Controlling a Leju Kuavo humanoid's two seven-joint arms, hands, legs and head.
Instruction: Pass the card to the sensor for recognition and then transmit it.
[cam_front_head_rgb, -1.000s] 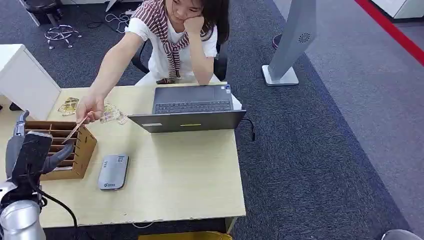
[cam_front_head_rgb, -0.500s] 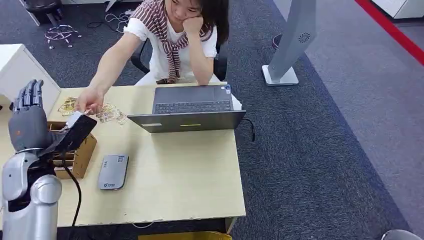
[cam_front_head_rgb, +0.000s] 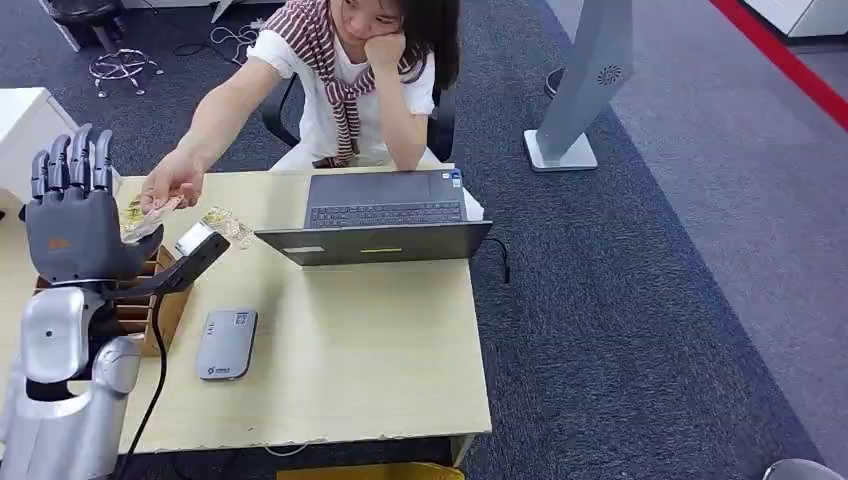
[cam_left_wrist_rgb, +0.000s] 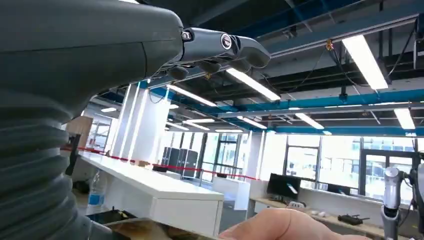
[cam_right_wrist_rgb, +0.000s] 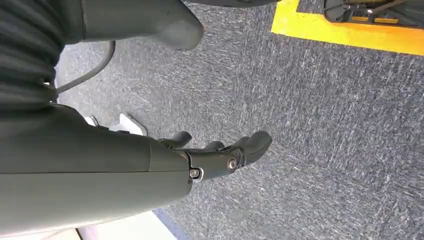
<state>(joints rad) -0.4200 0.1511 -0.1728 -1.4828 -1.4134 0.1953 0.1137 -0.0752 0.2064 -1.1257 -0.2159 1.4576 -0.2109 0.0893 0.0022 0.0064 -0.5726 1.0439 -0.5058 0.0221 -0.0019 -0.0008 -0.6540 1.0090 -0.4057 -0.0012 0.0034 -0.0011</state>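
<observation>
The left hand (cam_front_head_rgb: 75, 215) is raised above the tabletop (cam_front_head_rgb: 350, 340), palm side away from the head camera and fingers spread wide and upright, holding nothing; a second ago it hung low beside the wooden slotted box (cam_front_head_rgb: 150, 290), so it has risen and opened toward the person. The person's hand (cam_front_head_rgb: 172, 180) has drawn the card (cam_front_head_rgb: 152, 215) back from above the box and now holds it in the air just beyond the robot's fingers, near but not touching. That looks like a handover about to happen: the robot's next step, as I judge it, is to close on the card and then carry it down to the grey card reader (cam_front_head_rgb: 226, 343) lying flat on the tabletop beside the box. The right hand (cam_right_wrist_rgb: 220, 155) hangs over the carpet with fingers loosely extended, empty. A laptop (cam_front_head_rgb: 385, 225) stands open behind the reader.
</observation>
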